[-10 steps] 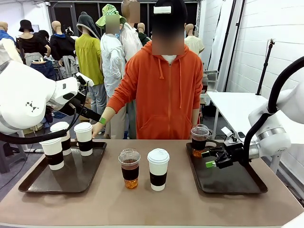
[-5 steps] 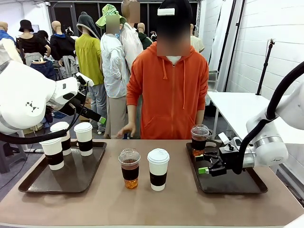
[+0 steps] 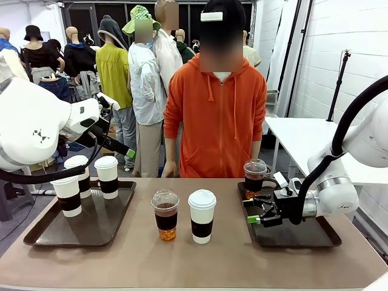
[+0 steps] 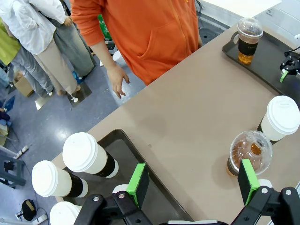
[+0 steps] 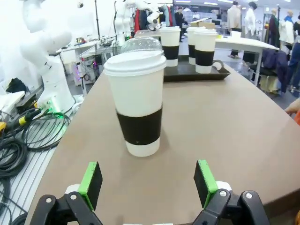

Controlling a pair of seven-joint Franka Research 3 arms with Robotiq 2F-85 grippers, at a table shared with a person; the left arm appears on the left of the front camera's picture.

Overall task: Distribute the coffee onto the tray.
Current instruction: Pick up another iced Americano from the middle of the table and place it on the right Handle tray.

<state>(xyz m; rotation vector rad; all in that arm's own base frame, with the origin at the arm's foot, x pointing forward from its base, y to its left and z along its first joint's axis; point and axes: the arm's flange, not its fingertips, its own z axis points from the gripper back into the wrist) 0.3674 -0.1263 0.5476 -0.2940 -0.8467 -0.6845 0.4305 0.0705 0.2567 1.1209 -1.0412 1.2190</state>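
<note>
Front view: at the far left, the left tray (image 3: 36, 233) holds 3 white paper cups (image 3: 108, 176) with dark bands and white lids. They stand upright in a cluster toward its back. The left gripper (image 4: 192, 183) hangs high above that tray. In the left wrist view its green pads (image 4: 138, 183) are spread wide with nothing between them, looking down on the tray's edge and the table.

In the middle, 2 drinks stand on the bare table (image 3: 121, 260) between the trays. The middle clear cup (image 3: 165, 215), dome-lidded and amber-brown, is on the left. The middle white cup (image 3: 202, 216) stands just beside it on the right.

Right of them, the right gripper (image 3: 256, 212) sits low over the near-left part of the right tray (image 3: 303, 239). It is wide open and empty, aimed toward the middle white cup. In the right wrist view that cup stands straight ahead, apart from the pads. The right tray carries 1 drink, the far clear cup (image 3: 254, 177), upright at its back-left corner.

A person in an orange hoodie (image 3: 215, 121) stands at the far side, with a hand (image 4: 119, 80) hanging off the table.

By this layout, 4 of 6 coffees are on trays and 2 are left on the table. The middle white cup looks like the likely next pick.
</note>
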